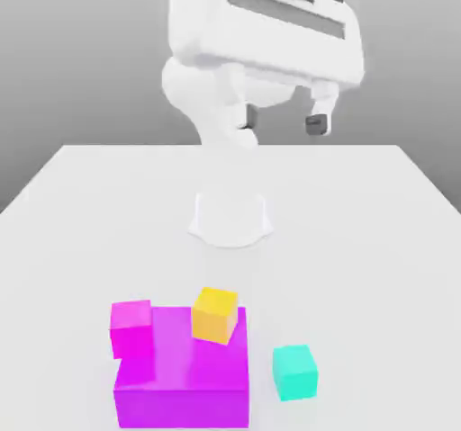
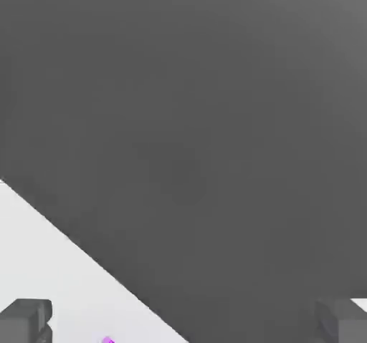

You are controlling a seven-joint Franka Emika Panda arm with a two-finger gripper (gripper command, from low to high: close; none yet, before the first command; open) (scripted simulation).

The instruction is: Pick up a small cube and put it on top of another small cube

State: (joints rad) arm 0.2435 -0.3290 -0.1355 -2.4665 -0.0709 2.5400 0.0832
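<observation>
The small teal cube [image 1: 295,372] rests on the white table [image 1: 360,222] near the front, toward the exterior view's right. A small yellow-orange cube [image 1: 216,314] sits on top of a large magenta block [image 1: 180,371]. A small magenta cube [image 1: 131,326] stands on that block's edge, on the exterior view's left. My gripper [image 1: 282,119] hangs high above the back of the table, far from all the cubes. It is open, with nothing between its fingers [image 2: 25,320], which stand wide apart in the hand view.
The arm's round white base [image 1: 230,218] stands mid-table behind the cubes. In the hand view a slanted table edge [image 2: 72,248] crosses before a grey background, with a sliver of magenta [image 2: 107,340] beside it.
</observation>
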